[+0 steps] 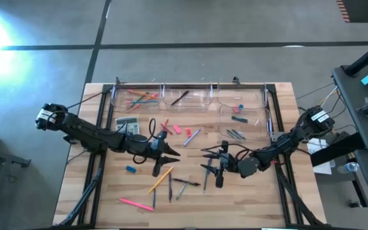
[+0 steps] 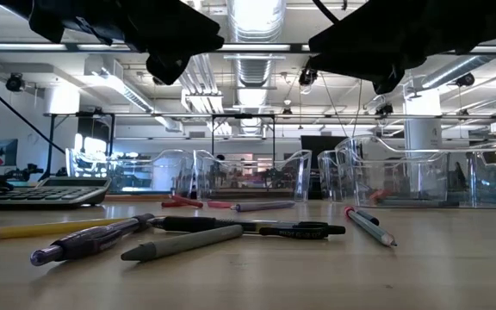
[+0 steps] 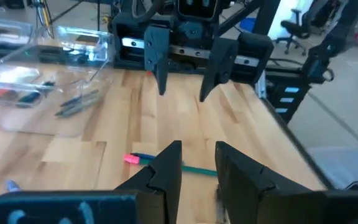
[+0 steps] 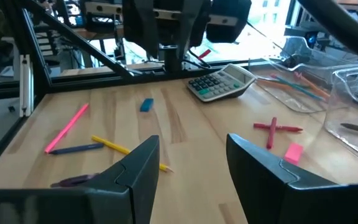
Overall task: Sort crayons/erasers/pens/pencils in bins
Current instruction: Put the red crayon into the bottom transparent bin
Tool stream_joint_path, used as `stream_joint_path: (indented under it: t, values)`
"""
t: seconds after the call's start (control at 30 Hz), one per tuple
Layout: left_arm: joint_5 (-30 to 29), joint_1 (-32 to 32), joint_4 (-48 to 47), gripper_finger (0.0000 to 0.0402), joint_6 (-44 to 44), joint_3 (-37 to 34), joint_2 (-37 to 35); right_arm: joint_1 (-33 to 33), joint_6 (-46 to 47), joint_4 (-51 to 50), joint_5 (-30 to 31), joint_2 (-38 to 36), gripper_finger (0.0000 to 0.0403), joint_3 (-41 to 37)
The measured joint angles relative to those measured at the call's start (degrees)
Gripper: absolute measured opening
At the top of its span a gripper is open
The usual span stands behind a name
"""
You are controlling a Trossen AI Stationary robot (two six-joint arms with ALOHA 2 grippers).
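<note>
Both hands hover part-open and empty: the left hand (image 3: 197, 163) over a pink-tipped pencil (image 3: 166, 163), the right hand (image 4: 191, 162) facing a calculator (image 4: 222, 81)

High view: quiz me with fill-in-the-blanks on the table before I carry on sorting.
1. The grey calculator lies on the ___ arm's side of the table.
2. The far-left bin holds bright ___.
3. The left pincer and the right pincer face each other, both open, holding ___.
4. The blue eraser near the left arm lies on the bare table, not in a ___.

Missing words: left; pencils; nothing; bin
</note>
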Motion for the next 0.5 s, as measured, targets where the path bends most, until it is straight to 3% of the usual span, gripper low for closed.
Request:
stream_joint_path:
  t: [0.5]
  values:
    - [-4.3, 1.3, 3.5, 0.0083, 7.5, 0.6, 0.0, 0.2, 3.1, 0.0, -0.2, 0.0, 0.0176, 0.0]
